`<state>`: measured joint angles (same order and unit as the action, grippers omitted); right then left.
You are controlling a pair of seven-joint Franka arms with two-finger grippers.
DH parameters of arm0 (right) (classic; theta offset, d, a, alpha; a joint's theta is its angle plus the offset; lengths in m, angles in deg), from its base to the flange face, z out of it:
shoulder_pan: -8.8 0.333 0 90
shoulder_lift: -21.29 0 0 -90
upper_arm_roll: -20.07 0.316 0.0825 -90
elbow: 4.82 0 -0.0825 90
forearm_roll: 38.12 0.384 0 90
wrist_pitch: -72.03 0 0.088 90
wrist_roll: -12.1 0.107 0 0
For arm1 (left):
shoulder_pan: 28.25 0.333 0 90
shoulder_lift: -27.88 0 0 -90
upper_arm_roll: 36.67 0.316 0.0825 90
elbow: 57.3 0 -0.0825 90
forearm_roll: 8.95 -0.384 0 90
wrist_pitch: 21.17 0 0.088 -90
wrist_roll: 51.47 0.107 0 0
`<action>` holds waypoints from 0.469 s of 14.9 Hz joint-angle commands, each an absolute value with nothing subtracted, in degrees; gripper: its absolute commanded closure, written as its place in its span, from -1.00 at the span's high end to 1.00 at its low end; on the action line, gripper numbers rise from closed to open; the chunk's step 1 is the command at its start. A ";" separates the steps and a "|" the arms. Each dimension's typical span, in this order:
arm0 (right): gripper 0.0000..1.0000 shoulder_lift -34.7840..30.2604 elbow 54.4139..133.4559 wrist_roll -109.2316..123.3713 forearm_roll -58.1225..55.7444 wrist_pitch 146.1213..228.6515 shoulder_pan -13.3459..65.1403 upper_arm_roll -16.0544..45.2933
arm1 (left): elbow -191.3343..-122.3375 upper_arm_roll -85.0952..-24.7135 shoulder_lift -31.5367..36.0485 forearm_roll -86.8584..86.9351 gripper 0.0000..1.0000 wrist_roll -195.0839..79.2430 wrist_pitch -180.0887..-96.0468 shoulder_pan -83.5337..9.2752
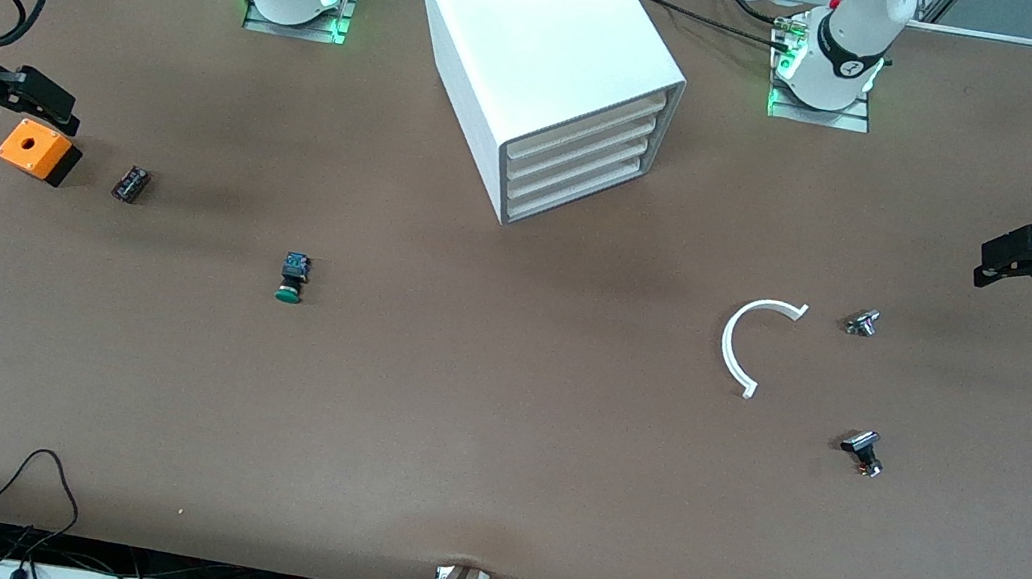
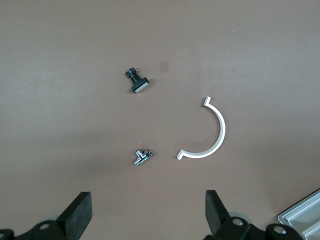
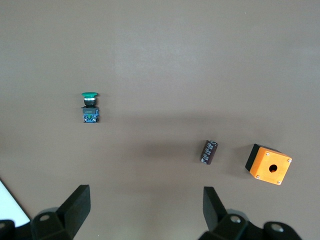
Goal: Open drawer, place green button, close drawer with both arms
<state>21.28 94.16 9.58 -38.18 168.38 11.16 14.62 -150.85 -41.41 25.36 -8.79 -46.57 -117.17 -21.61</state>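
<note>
The white cabinet (image 1: 549, 52) stands mid-table near the arms' bases, with all four cream drawer fronts flush. Its lowest drawer (image 1: 576, 189) is shut. The button (image 1: 292, 278) (image 3: 90, 107), green cap on a black-and-blue body, lies on its side on the brown table, nearer the front camera than the cabinet and toward the right arm's end. My right gripper (image 1: 57, 107) (image 3: 145, 196) hangs open and holds nothing, high above the table. At the left arm's end of the table my left gripper (image 1: 993, 261) (image 2: 148, 200) is open too, with only bare table between its fingers.
An orange box (image 1: 38, 151) and a small black part (image 1: 130, 184) lie at the right arm's end. Toward the left arm's end lie a white C-shaped piece (image 1: 738, 346) and two silver-and-black knobs (image 1: 862, 323) (image 1: 863, 452).
</note>
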 commanded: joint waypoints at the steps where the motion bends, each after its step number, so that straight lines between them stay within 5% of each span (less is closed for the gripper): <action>1: 1.00 22.17 94.05 9.38 -38.21 167.83 11.08 14.71 | -148.79 -41.94 24.45 -8.25 1.00 -46.02 -115.83 -21.14; 7: 1.00 21.82 94.05 9.38 -37.86 168.01 11.08 14.71 | -148.53 -41.76 23.66 -8.34 1.00 -45.32 -115.91 -20.96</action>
<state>21.28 94.17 9.58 -38.18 168.38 11.16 14.62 -150.68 -41.44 25.04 -8.79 -46.56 -117.17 -21.55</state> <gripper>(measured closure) 0.000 0.000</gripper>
